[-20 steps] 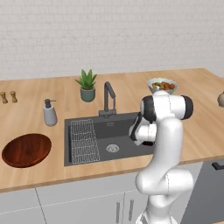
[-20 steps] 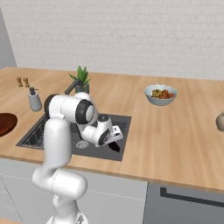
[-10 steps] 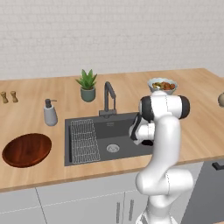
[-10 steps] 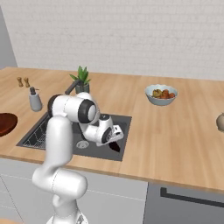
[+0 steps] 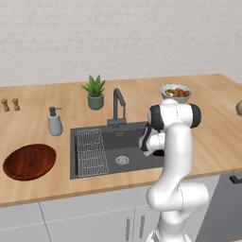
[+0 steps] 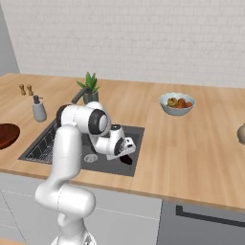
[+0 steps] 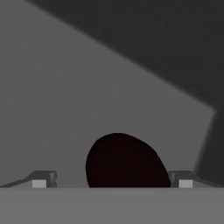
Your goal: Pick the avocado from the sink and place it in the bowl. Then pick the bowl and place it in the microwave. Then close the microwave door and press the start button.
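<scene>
Small nearly black egg-shaped avocado (image 7: 124, 161) lies on floor of dark grey rectangular sink (image 5: 127, 142), at sink's right end near a corner. White arm's fingers (image 7: 43, 178) spread wide either side of avocado, not touching. Reddish-brown wooden bowl (image 5: 29, 161) on counter (image 5: 42, 184), well left of sink.

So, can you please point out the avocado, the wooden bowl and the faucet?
avocado (image 7: 126, 161): hand view, middle of the dark fruit between the fingertips.
wooden bowl (image 5: 29, 161): left base view, inside of the bowl.
faucet (image 5: 116, 107): left base view, upright part of the spout.
</scene>
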